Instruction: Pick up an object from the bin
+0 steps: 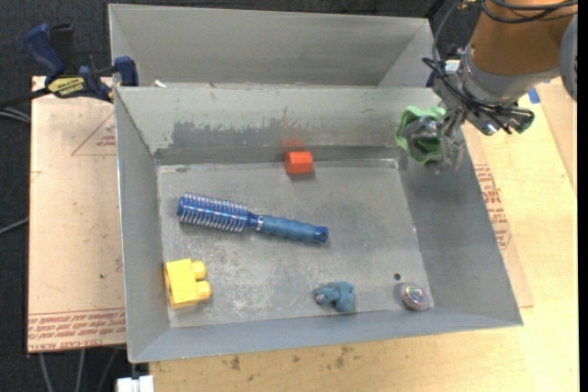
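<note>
– Fingers (448, 150) first, camera view: closed on a green thing (415, 131), gripped at its right edge, bulk out to the left.
– Held where?
– High against the right wall of the bin (276, 60), near the back corner, clear of the bottom. Hanging below the orange wrist (524, 14).
– Kind of thing?
– Hard to tell. Pale green, lumpy or crumpled, perhaps soft plastic or cloth. Probably light, and more likely squashy than stiff, so little risk of breaking.
– Grip sound?
– Off-centre, by the look of it. Might sag, swing or slide out if soft. Better taken across the middle, at the thickest part, with a firm pinch.
– Else in the bin?
– Blue brush (250, 220) across the middle, orange block (299, 162) at the back wall, yellow brick (186, 282) front left, blue lump (335, 296) and a tiny round thing (413, 296) front right. All well apart from the fingers.
– Easier picks among those?
– Block and brick, probably: stiff, flat-sided, light, good for a squeeze on opposite faces. Brush: long, liable to tip unless taken near the join of head and handle. Round thing: small, apt to roll or slip.
</note>
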You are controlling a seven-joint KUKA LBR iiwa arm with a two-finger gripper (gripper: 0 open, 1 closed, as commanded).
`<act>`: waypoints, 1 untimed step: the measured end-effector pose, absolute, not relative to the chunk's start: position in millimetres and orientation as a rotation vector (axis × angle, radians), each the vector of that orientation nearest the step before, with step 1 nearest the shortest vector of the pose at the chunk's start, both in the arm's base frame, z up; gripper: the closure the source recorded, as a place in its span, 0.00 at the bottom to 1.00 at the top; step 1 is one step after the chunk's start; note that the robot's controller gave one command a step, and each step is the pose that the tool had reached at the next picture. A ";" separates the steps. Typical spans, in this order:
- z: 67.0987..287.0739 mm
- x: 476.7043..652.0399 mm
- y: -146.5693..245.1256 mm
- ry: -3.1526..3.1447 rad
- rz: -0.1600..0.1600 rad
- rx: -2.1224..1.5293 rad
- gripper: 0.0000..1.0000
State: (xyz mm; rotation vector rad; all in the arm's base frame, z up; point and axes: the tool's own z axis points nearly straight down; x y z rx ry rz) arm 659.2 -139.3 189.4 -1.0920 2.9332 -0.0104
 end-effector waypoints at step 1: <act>332.4 626.5 -140.6 2.628 -0.009 -1.708 1.00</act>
